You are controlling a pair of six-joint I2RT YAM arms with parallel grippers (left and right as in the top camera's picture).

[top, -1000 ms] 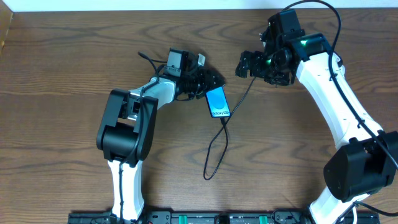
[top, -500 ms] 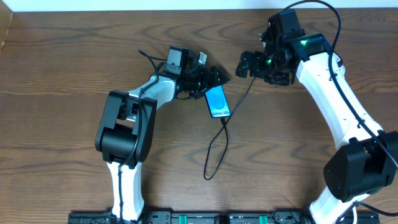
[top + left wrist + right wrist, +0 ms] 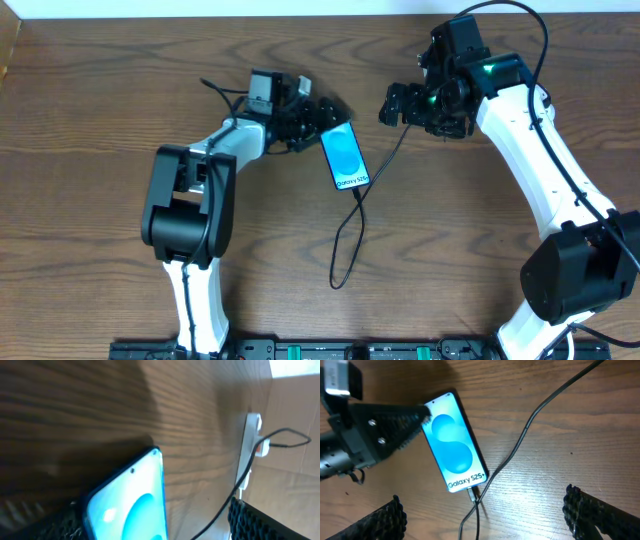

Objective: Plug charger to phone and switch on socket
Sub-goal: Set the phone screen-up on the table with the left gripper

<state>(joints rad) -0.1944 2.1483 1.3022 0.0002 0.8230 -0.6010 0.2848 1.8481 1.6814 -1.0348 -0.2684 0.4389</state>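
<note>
The phone (image 3: 345, 158) lies face up on the table with its blue swirl screen lit. It also shows in the right wrist view (image 3: 452, 442) and the left wrist view (image 3: 132, 502). The charger cable (image 3: 352, 235) loops on the table, and its connector tip (image 3: 473, 493) sits in the phone's bottom edge. My left gripper (image 3: 330, 112) is open at the phone's top end, with that end between its fingers (image 3: 265, 520). My right gripper (image 3: 402, 105) is open and empty above the cable, right of the phone. The socket (image 3: 248, 455) stands far off with the white plug head (image 3: 263, 448) in it.
The brown wooden table (image 3: 100, 200) runs under everything. A light wall or board (image 3: 295, 420) stands behind the socket. The cable (image 3: 545, 405) runs up and to the right across the right wrist view. The right arm (image 3: 540, 170) spans the table's right side.
My left arm has drawn back to the left, uncovering the phone's top end. The phone has shifted slightly up and left. The right arm has not moved.
</note>
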